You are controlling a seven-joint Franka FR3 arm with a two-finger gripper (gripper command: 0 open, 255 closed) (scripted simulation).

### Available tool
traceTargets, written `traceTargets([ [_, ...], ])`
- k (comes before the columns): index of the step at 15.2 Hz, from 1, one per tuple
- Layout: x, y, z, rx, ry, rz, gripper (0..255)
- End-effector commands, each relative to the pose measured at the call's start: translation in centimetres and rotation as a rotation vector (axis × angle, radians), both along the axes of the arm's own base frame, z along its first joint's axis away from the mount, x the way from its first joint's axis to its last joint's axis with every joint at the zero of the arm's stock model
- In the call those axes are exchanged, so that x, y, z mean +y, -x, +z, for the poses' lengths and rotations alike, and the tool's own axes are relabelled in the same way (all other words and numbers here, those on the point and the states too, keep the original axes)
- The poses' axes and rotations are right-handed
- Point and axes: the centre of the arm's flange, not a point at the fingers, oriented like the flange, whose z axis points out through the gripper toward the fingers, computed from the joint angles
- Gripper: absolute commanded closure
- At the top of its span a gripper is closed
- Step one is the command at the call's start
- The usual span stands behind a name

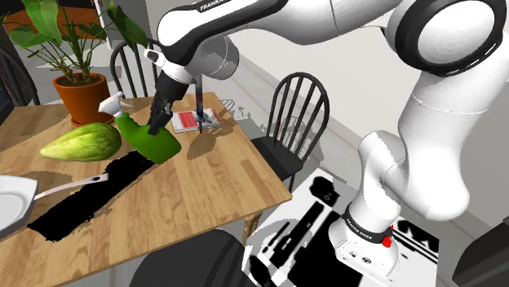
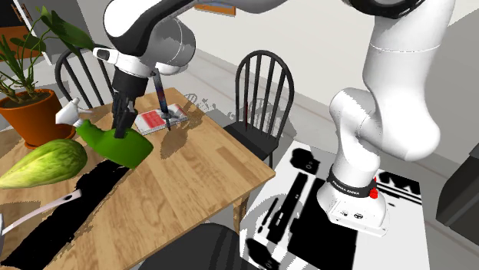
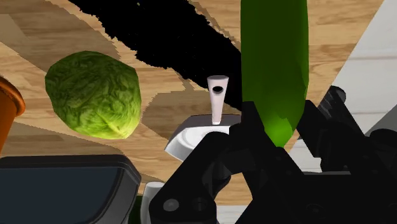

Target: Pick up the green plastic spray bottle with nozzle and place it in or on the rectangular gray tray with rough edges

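Leafy green lettuce (image 1: 81, 143) on the wooden surface (image 1: 204, 196), just beside the fingers (image 1: 155, 117). Beyond it, farther from the fingers, a potted plant (image 1: 80, 96) in an orange pot. White pan (image 1: 16, 208) well apart from the fingers, handle pointing toward them. Dark spindle-back chair (image 1: 298, 114) at the surface's edge.

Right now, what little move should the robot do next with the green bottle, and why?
Probably swing it sideways toward the flat gray tray across the table. The fingers are shut on the green spray bottle, which hangs tilted and seems lifted off the wooden table, so it looks ready to carry over.
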Motion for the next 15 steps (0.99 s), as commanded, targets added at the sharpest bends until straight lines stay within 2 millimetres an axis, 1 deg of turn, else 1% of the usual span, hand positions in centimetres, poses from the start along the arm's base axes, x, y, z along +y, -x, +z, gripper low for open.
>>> traceTargets([
  [1, 1.9, -2.0, -0.1, 0.0, -0.001, 0.001, 255],
  [9, 9.5, -9.3, -0.1, 0.0, -0.001, 0.001, 255],
  [10, 9.9, -9.6, -0.1, 0.0, -0.001, 0.001, 255],
  [15, 9.9, -9.6, -2.7, 0.0, -0.001, 0.001, 255],
])
